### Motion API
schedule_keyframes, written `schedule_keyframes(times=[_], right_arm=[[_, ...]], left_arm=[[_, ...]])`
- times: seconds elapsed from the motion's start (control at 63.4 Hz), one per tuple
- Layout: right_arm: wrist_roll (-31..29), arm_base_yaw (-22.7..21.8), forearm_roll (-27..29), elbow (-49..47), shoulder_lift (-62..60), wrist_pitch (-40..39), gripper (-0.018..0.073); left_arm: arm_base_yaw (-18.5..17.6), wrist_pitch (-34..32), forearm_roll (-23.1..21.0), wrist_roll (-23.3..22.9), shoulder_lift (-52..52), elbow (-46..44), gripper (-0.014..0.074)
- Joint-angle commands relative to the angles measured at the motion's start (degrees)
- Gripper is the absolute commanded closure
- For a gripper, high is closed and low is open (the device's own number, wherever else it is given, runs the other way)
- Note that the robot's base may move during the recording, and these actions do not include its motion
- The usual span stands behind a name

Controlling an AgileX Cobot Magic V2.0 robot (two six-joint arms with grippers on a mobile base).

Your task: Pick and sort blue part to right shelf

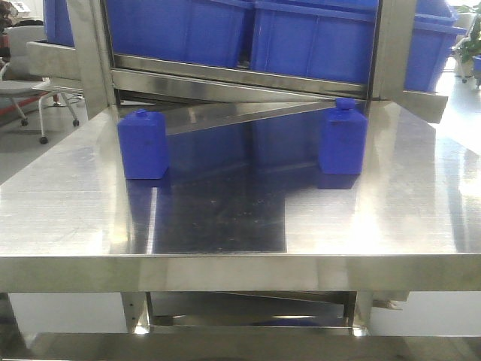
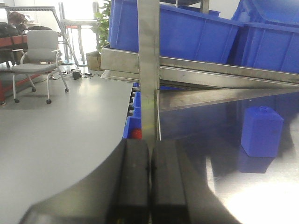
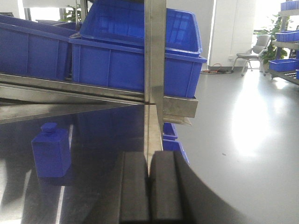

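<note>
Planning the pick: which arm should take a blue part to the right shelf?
Right, probably: the right hand, shut, has a blue part and the right shelf rail ahead. The left hand, also shut, faces the rack's left end.

two blue parts stand upright and well apart on the steel table, both well clear of its back edge. the left part is a squat, square-sided plastic block shaped like a small bottle, with sloped shoulders and a short round cap on top. the right part has the same colour and shape, its cap also up. each casts a blue reflection on the metal just below it. the shelf runs behind and above them, with a flat brushed-metal rail along its front. large blue bins sit side by side on it.
</note>
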Motion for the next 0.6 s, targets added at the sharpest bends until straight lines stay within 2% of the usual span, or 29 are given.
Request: schedule_keyframes(times=[0.0,0.3,0.584], right_arm=[[-0.19,-0.22,-0.45,-3.91,-1.18,-1.09,0.0530],[-0.19,-0.22,-2.52,-7.62,-0.94,8.25,0.0530],[-0.19,-0.17,-5.44,-13.17,6.21,9.12,0.0530]], left_arm=[[0.00,-5.00,-0.09,-0.37,-1.40,1.39,0.0473],[0.00,-5.00,-0.09,-0.37,-1.40,1.39,0.0473],[0.00,-5.00,-0.09,-0.37,-1.40,1.39,0.0473]])
